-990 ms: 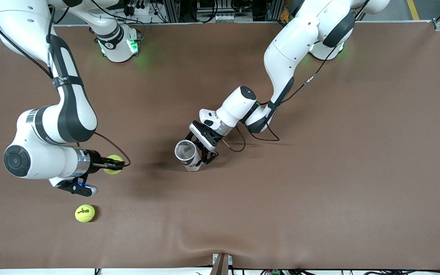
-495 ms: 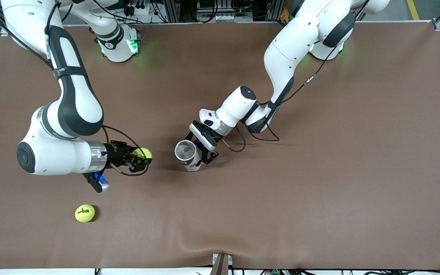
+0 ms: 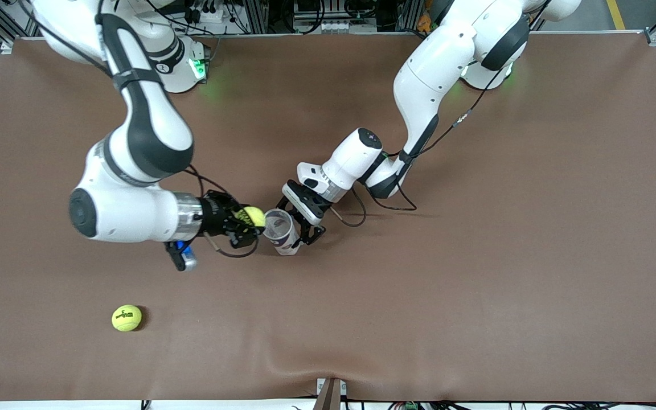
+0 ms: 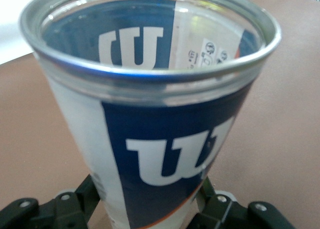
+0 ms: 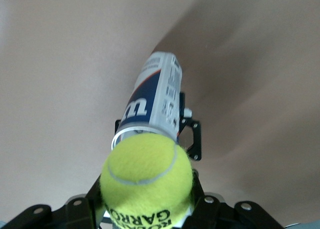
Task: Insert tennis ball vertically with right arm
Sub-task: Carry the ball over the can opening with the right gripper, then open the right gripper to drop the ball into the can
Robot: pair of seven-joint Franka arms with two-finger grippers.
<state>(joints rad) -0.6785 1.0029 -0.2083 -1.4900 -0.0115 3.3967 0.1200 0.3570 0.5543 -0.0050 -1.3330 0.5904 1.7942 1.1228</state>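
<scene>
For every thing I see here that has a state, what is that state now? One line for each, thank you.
Right claw: shut on the yellow-green felt tennis ball, beside the can's mouth.
Yellow-green felt tennis ball: held in the air, not yet in the can.
Left claw: shut on the can.
Clear plastic tennis-ball can with blue label: upright, open at the top, no ball seen inside.
Second yellow-green tennis ball: loose on the brown table.

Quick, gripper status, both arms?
Left gripper: shut on the upright can.
Right gripper: shut on a tennis ball, beside the can's mouth.
</scene>
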